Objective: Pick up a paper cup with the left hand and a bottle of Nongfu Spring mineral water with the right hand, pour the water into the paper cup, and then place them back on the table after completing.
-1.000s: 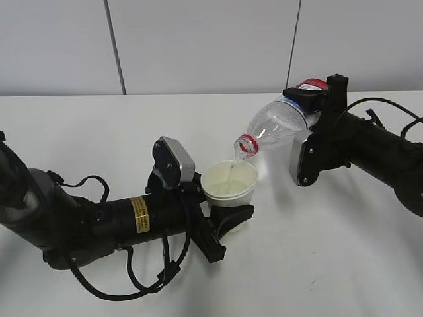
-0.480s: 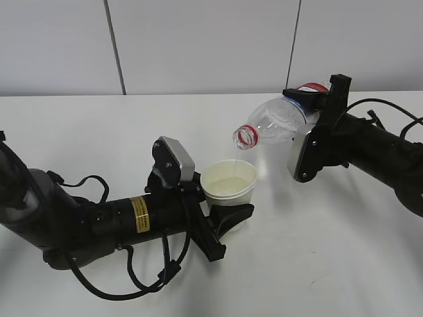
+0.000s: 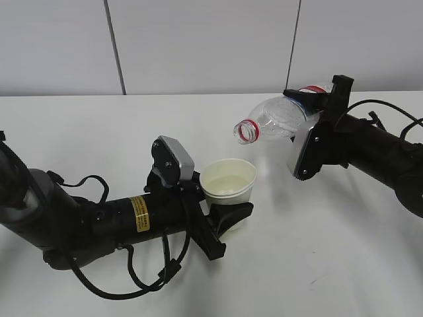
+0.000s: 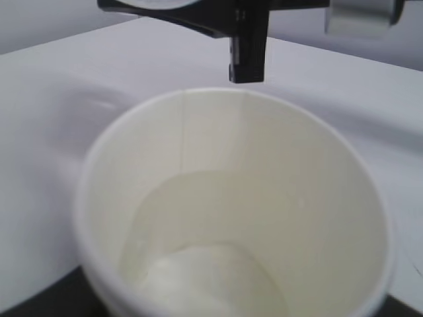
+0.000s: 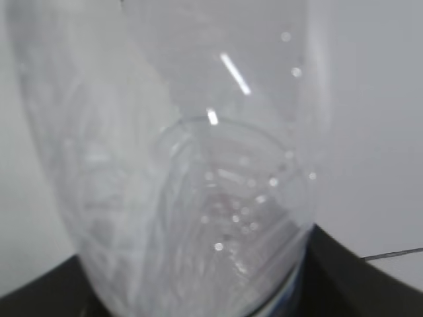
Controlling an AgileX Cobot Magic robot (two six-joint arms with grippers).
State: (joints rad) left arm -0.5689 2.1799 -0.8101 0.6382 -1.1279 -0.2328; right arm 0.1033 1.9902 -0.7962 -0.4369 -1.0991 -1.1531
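White paper cup [image 3: 229, 182], partly filled with water [image 4: 198, 264], sat clenched in the left hand [image 3: 225, 221] near the middle of the table [image 3: 344, 251]. The right hand [image 3: 316, 112] grasped the nearly horizontal clear bottle [image 3: 274, 120], its open red-ringed mouth above the cup.

table [image 3: 344, 264]: plain white top | faint marks | left arm [image 3: 99, 221] held just above it

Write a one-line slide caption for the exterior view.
Left hand holds the paper cup while right hand tilts the uncapped bottle above it.
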